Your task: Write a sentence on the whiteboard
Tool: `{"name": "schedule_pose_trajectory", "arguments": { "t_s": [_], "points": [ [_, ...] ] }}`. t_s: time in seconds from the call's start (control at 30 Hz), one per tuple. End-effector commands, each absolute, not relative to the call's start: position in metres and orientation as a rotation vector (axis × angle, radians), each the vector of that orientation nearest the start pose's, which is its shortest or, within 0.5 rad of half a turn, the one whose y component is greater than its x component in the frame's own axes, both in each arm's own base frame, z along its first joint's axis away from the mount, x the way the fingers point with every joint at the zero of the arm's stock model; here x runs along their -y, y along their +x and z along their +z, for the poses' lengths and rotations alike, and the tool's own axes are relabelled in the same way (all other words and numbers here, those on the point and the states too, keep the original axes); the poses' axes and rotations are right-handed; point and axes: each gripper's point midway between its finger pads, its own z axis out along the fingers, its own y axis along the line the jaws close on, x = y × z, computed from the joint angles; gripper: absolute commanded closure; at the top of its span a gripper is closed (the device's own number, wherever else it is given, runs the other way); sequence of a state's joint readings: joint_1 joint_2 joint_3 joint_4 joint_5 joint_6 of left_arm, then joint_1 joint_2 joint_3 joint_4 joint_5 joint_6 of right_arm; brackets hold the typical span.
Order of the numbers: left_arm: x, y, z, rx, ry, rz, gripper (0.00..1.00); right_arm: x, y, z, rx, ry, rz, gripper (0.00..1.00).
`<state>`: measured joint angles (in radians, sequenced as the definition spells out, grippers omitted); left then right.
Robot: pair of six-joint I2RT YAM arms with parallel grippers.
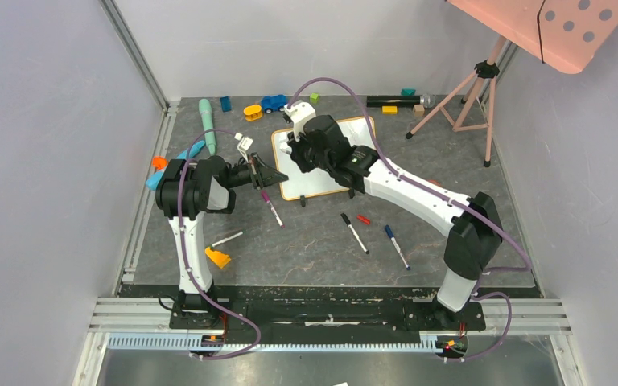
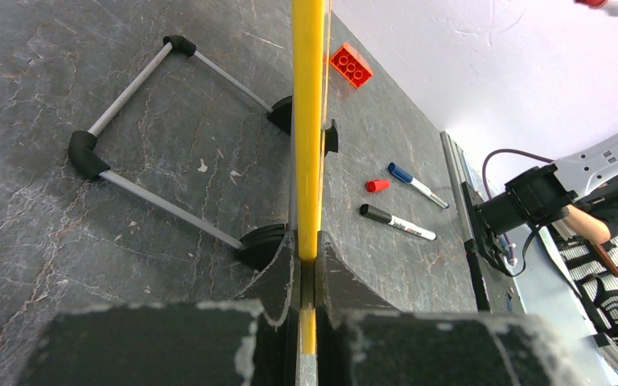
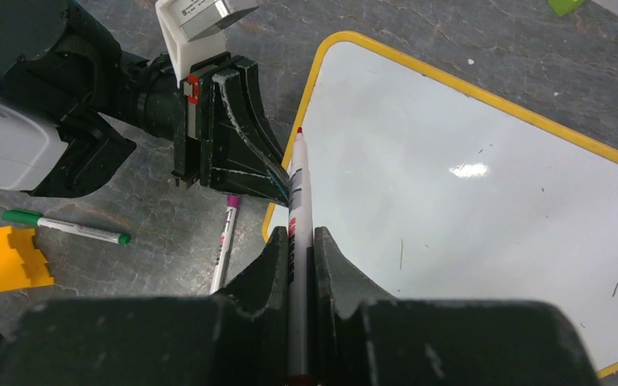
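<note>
The whiteboard (image 1: 322,178) stands propped up on the dark table mat, its yellow-orange frame (image 3: 451,76) around a white face (image 3: 467,209) with only a few faint thin marks; no sentence shows. My left gripper (image 1: 273,175) is shut on the board's left frame edge (image 2: 307,121), which runs up between its jaws (image 2: 307,257). My right gripper (image 3: 296,237) is shut on a red marker (image 3: 298,193), uncapped. Its tip points at the board's face close to the left edge, right beside the left gripper's fingers (image 3: 237,153). In the top view the right gripper (image 1: 294,149) covers the board's middle.
Loose markers lie in front of the board: purple-capped (image 1: 272,209), black (image 1: 354,233), blue (image 1: 397,246), green (image 3: 64,227), plus a red cap (image 1: 363,219). A yellow wedge (image 1: 218,257) sits near the left arm. Small toys (image 1: 273,103) line the back. A pink tripod (image 1: 467,96) stands back right.
</note>
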<state>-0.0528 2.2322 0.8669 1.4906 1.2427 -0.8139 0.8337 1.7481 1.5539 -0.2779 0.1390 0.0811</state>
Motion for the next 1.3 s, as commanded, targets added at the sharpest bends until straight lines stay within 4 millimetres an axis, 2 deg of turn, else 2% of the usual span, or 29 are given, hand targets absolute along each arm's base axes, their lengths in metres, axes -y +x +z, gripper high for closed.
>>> {"name": "schedule_pose_trajectory", "arguments": {
  "t_s": [0.0,0.73,1.27],
  "points": [
    [0.205,0.371,0.076,-1.625,0.667,-1.545,0.98,-0.378,0.373,0.256,-1.895,-0.645,0.456,1.0],
    [0.205,0.37,0.075,-1.624,0.669,-1.543,0.98,-0.389,0.376,0.259,-1.901,-0.651,0.485,1.0],
    [0.205,0.37,0.075,-1.625,0.67,-1.545,0.98,-0.389,0.409,0.258,-1.907,-0.589,0.348,1.0]
  ]
}}
